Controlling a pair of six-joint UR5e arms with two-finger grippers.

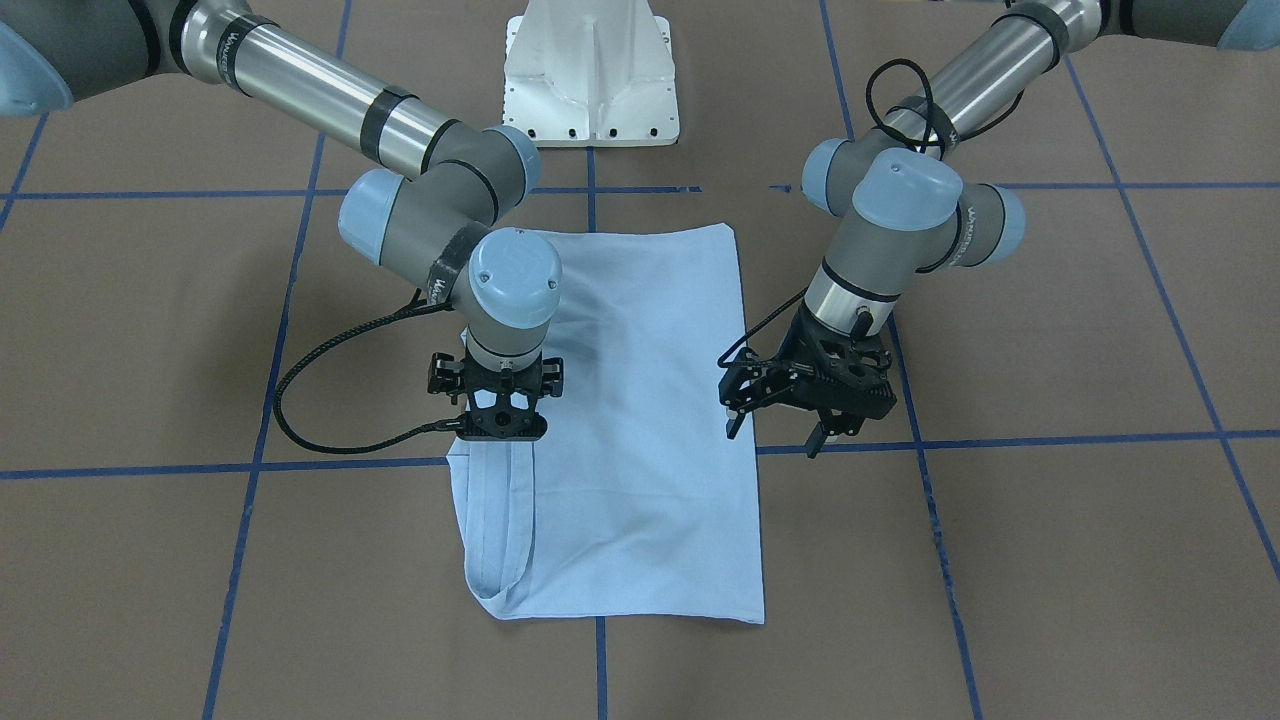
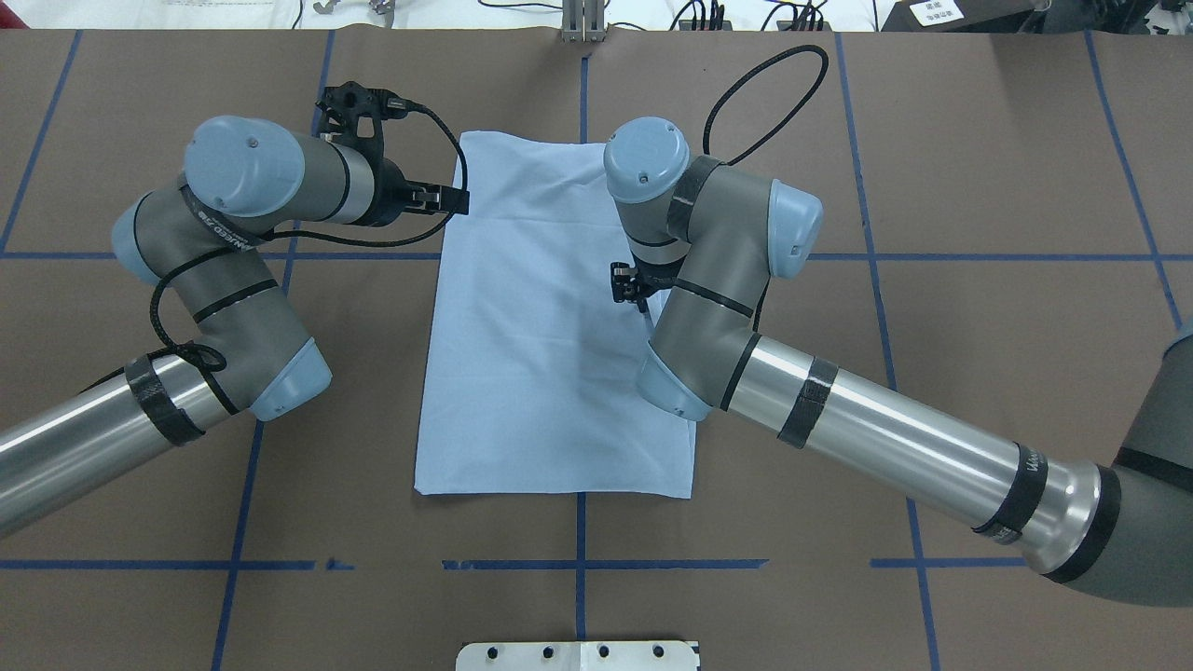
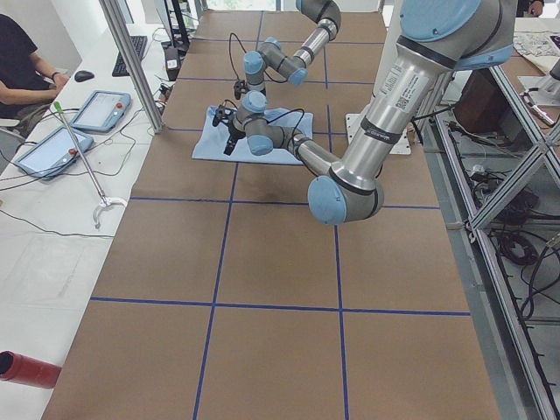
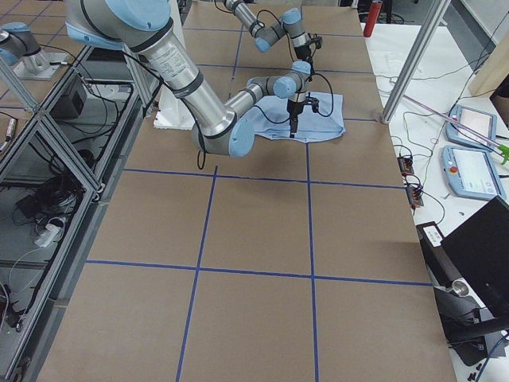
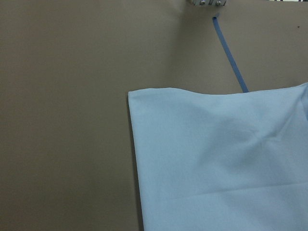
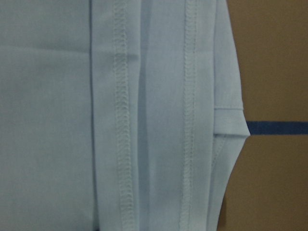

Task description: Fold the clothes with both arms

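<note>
The shirt [image 1: 650, 450] lies flat on the counter [image 1: 1050, 540], folded into a long rectangle, under the right hand and just beside the left. The left hand [image 1: 775, 432] hangs at one long edge, fingers spread. The right hand [image 1: 502, 428] points straight down over the opposite edge, where hemmed layers are folded in beneath it. Its fingers are spread, not pinching cloth.

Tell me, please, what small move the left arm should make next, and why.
Probably ease the left gripper down onto the T-shirt edge beside it and close: it hangs open just off that edge, while the right gripper sits over the opposite folded side.
</note>
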